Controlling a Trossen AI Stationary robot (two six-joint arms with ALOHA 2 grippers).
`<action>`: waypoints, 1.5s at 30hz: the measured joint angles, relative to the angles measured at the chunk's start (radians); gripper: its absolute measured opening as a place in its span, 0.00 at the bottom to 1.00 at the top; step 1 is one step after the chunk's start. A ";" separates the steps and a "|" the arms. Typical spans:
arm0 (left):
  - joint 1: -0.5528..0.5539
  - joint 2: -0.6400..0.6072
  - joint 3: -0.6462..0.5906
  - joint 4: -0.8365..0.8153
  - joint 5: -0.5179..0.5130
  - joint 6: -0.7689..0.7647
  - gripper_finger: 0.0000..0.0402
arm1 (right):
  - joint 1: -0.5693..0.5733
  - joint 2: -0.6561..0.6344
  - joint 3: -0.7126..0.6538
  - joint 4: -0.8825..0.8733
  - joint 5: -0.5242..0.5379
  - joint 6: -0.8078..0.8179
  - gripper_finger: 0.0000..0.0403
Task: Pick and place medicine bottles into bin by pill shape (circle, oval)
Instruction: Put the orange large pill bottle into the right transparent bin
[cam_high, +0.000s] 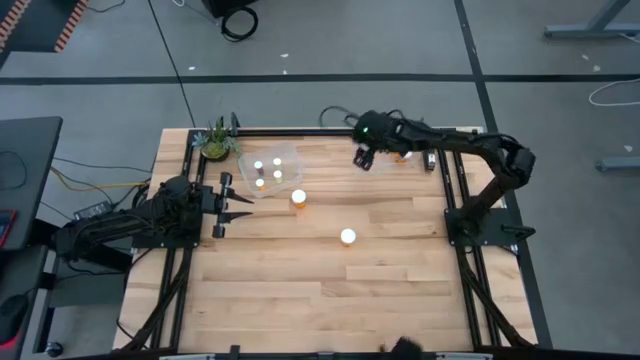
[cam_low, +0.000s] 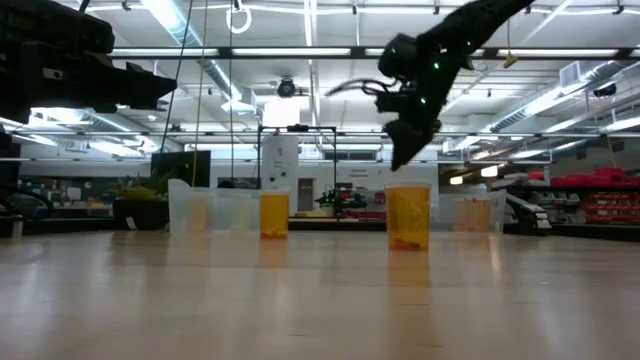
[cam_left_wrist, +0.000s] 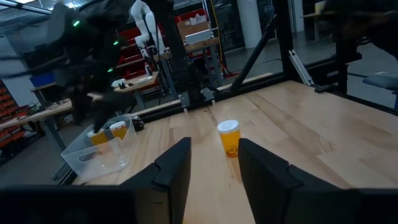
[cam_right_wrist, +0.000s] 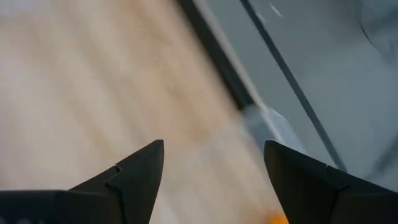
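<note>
Two orange medicine bottles with white caps stand upright on the wooden table: one near the middle (cam_high: 298, 197), and one nearer the front, also in the left wrist view (cam_left_wrist: 228, 137). A clear bin (cam_high: 270, 170) at the far left holds four white-capped bottles. My left gripper (cam_high: 225, 200) (cam_left_wrist: 214, 168) is open and empty at the table's left, its fingers pointing at the middle bottle. My right gripper (cam_high: 362, 158) (cam_right_wrist: 214, 162) is open and empty, raised above the far part of the table.
A small green plant (cam_high: 215, 140) stands at the far left corner beside the clear bin. Something orange (cam_high: 405, 155) lies at the far edge under my right arm. Bare wood fills the near half of the table (cam_high: 330, 300).
</note>
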 joint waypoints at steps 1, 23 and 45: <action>0.000 0.000 0.000 0.000 0.000 0.000 0.36 | 0.035 0.000 0.004 0.011 -0.015 -0.016 0.71; 0.000 0.000 0.000 0.000 0.000 0.000 0.36 | 0.398 0.398 0.369 0.022 -0.122 -0.016 0.63; 0.000 0.000 0.000 0.000 0.000 0.000 0.36 | 0.402 0.561 0.565 0.058 -0.246 -0.154 0.66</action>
